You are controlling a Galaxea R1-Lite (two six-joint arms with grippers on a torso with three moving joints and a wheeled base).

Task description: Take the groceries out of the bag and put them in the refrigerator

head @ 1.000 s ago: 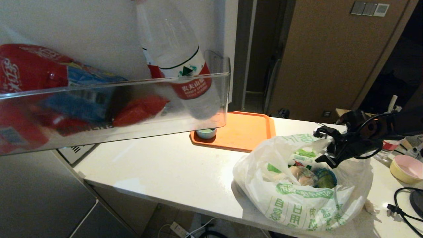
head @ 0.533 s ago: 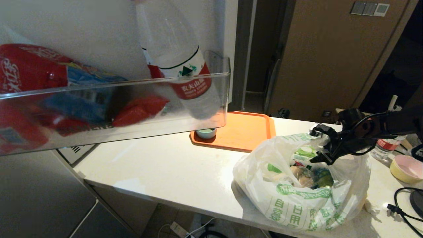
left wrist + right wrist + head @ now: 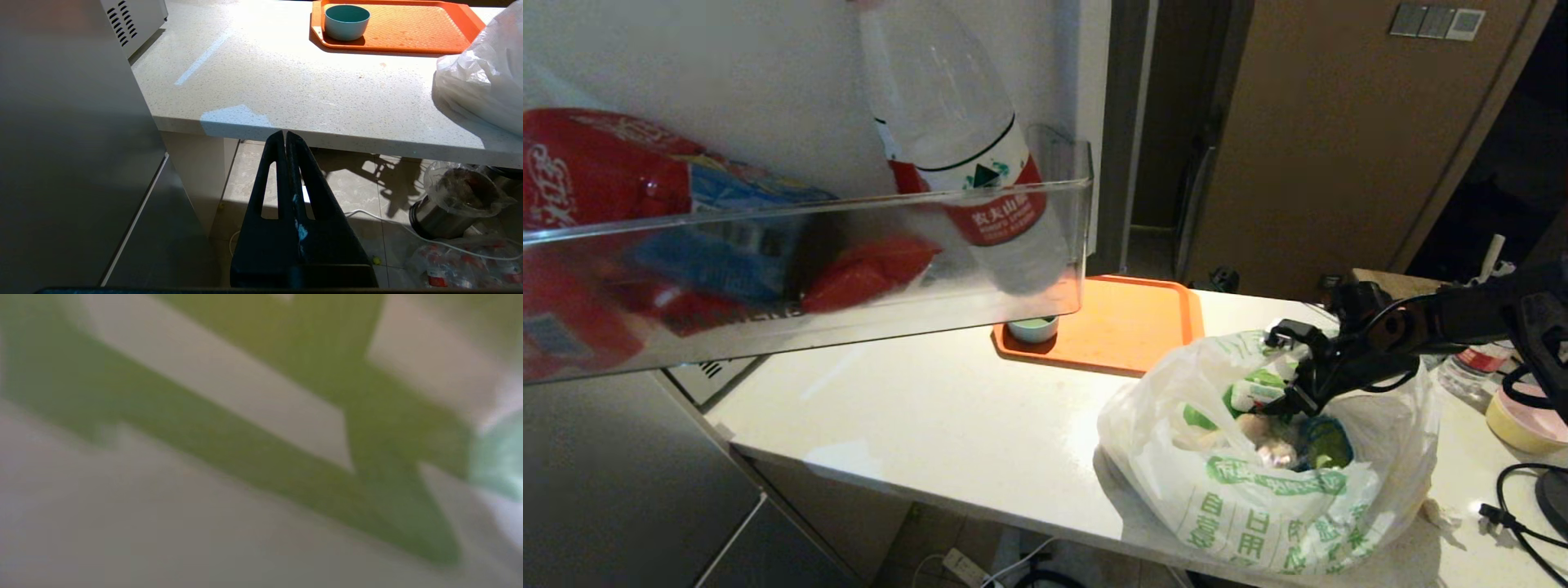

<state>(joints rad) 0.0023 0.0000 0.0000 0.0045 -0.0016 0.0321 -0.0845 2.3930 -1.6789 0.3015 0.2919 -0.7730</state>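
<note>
right end effector (image 3: pixel 1286 371) spread wide inside the bag (image 3: pixel 1258 490), holding nothing

head overlook, wrists close-up

Groceries (image 3: pixel 1262 412) in bag (image 3: pixel 1258 506), tray (image 3: pixel 1127 327) apparently behind.

One white plastic bag (image 3: pixel 1258 490) right under the claw (image 3: pixel 1286 371), one orange tray (image 3: pixel 1127 327) off to its left with one small teal cup (image 3: pixel 1032 329), one water bottle (image 3: pixel 968 163) in the fridge door shelf, one pink bowl (image 3: pixel 1525 416) to the right of the bag.
</note>
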